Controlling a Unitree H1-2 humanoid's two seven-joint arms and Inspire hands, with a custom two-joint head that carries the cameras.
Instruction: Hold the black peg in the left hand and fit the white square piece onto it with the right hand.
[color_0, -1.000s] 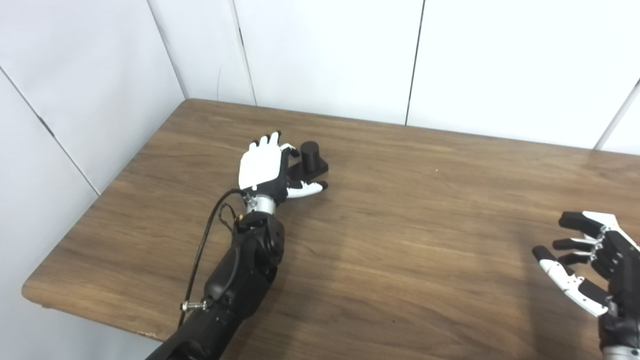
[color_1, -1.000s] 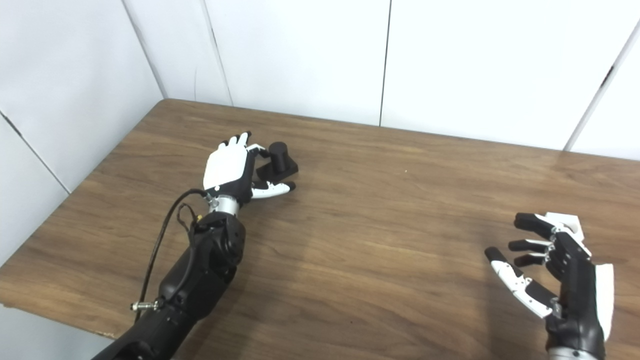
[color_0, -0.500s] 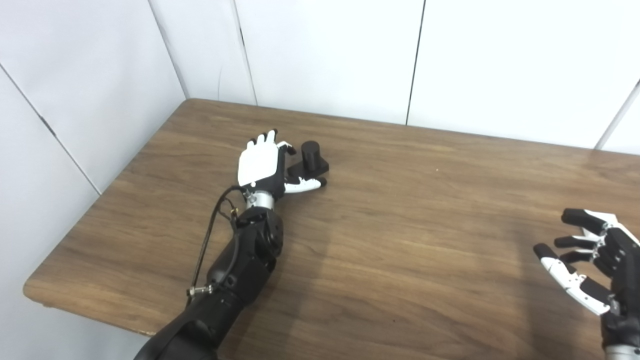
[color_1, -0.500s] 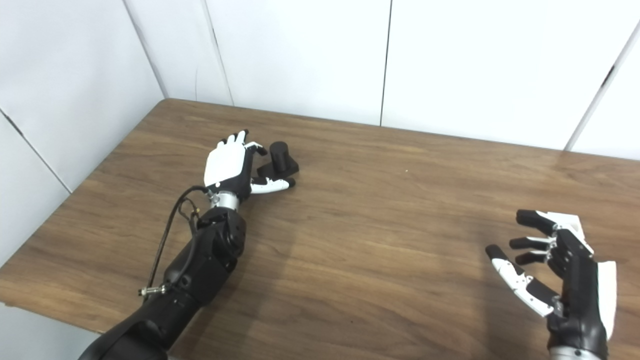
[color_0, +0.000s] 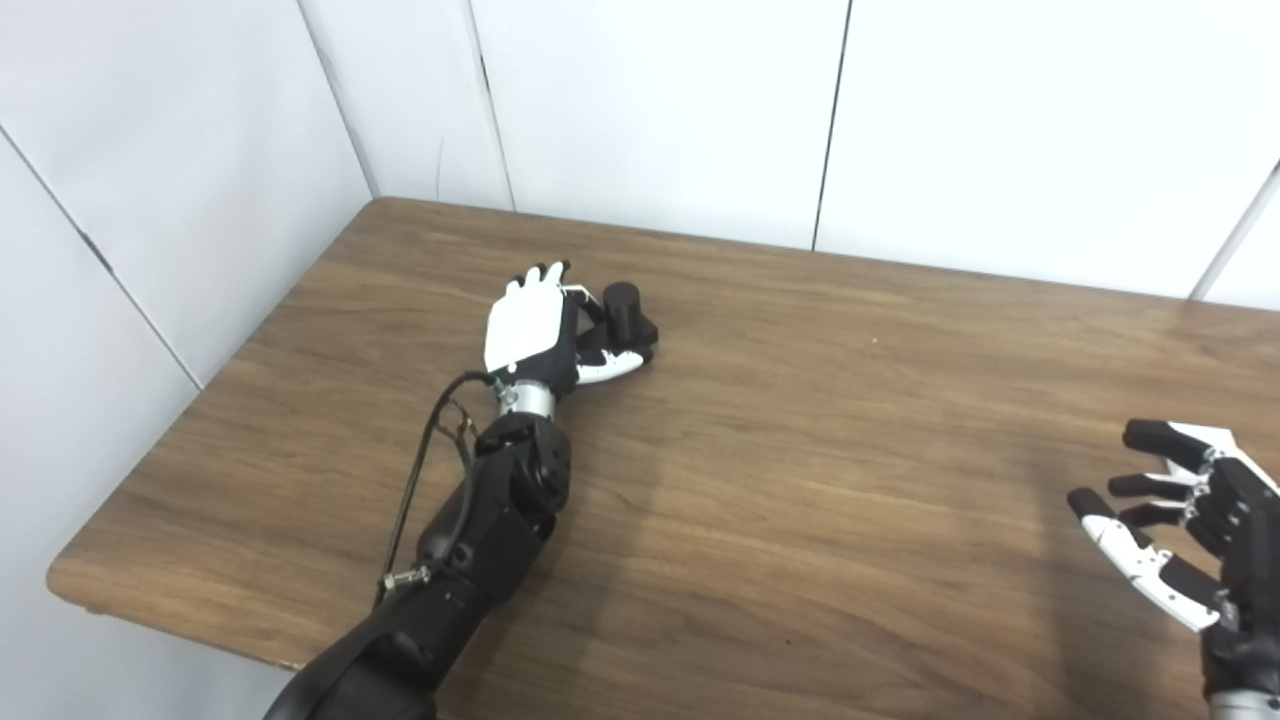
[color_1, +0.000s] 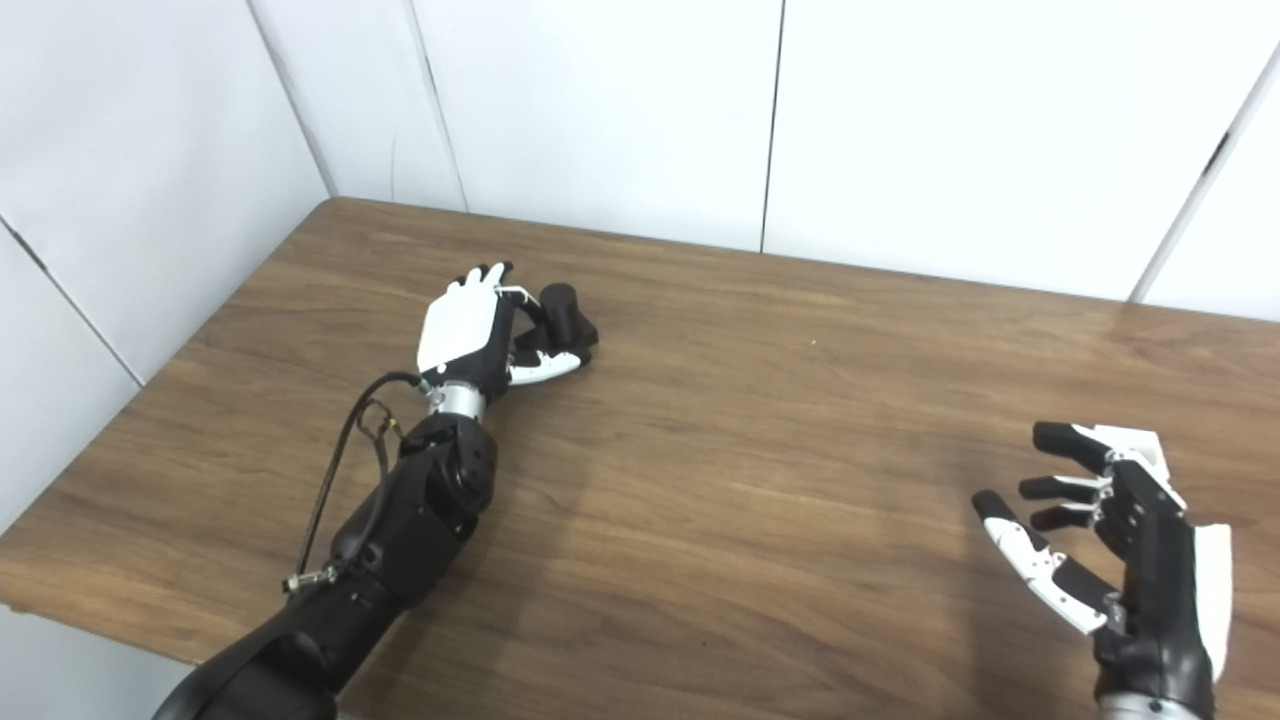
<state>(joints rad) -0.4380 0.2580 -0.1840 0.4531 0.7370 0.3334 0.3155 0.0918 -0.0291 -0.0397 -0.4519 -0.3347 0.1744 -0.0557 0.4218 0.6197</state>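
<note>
Black peg (color_0: 622, 312) seemingly gripped by left hand (color_0: 530, 335) (right hand (color_1: 1110, 530) spread).

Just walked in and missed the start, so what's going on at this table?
The robot's left hand is at the far left of the wooden table, its fingers curled around the black peg, which seems to rest on the table. Whether the grip is firm is hard to tell. The right hand hangs open near the right edge, holding nothing. The white square piece lies by the right hand's fingers, and fitting has not begun.
</note>
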